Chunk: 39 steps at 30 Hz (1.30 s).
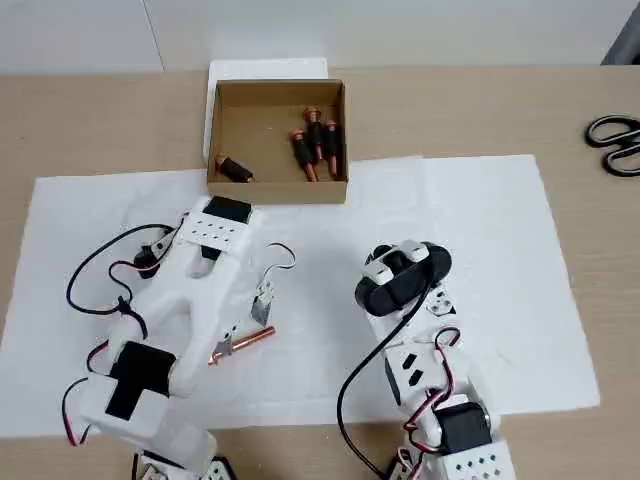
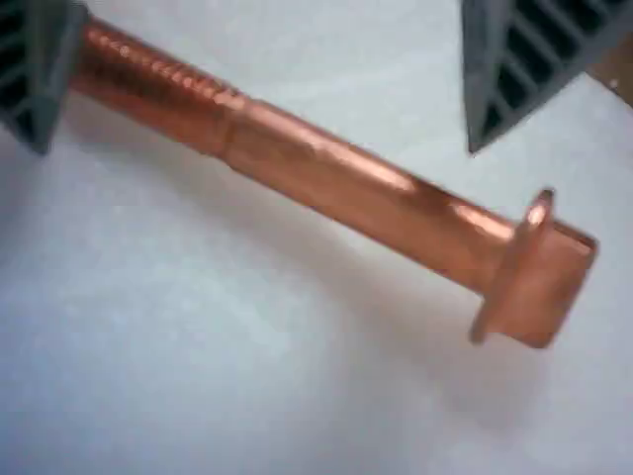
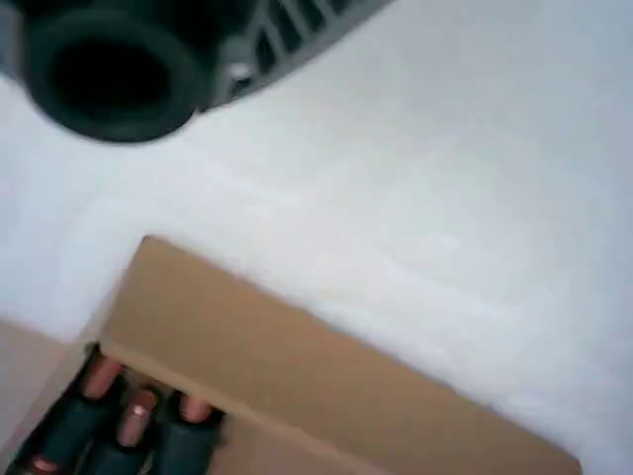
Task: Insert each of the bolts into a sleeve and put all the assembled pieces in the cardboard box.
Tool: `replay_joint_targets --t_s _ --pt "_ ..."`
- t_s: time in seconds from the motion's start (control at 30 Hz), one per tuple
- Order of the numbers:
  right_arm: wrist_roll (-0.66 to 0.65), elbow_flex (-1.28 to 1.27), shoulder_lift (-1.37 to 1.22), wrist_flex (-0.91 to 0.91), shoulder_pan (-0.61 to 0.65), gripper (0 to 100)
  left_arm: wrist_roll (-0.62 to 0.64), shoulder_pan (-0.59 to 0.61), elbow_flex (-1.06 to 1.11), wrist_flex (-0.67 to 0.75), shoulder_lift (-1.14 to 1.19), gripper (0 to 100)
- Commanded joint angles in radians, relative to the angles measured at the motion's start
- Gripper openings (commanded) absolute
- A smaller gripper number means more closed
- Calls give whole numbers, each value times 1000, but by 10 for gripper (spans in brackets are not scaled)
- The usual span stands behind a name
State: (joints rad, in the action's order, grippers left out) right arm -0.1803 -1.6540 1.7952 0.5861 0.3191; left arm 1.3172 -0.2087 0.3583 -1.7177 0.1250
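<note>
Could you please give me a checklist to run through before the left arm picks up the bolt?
1. Bolt lies free on the paper: ok.
2. Left end effector is open, with one finger on either side of the bolt's shank: ok.
3. Right end effector holds a sleeve with its bore unblocked: ok.
4. How firmly the sleeve is gripped: cannot tell.
5. Bolt seated in the sleeve: not ok, the two are apart.
6. Cardboard box has room: ok, four assembled pieces lie inside and bare floor is left.
</note>
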Motion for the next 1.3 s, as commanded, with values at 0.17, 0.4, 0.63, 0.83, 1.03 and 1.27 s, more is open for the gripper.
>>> replay_joint_targets --t_s 0.17,0.4,0.63,0.83,1.03,1.27 --pt "-8 18 18 1 -2 4 -32 46 -302 12 -15 260" --pt "-8 18 18 1 -2 4 -437 48 -432 -37 -17 260" --pt "-8 18 18 1 -2 4 -861 140 -432 -37 -17 260" --pt "-9 18 18 -2 -2 4 -1455 218 -430 -37 -12 261" --pt "-9 18 18 -2 -2 4 -1932 218 -360 -37 -17 258" --pt "-11 11 18 -2 -2 4 -2119 163 -108 -37 -17 258"
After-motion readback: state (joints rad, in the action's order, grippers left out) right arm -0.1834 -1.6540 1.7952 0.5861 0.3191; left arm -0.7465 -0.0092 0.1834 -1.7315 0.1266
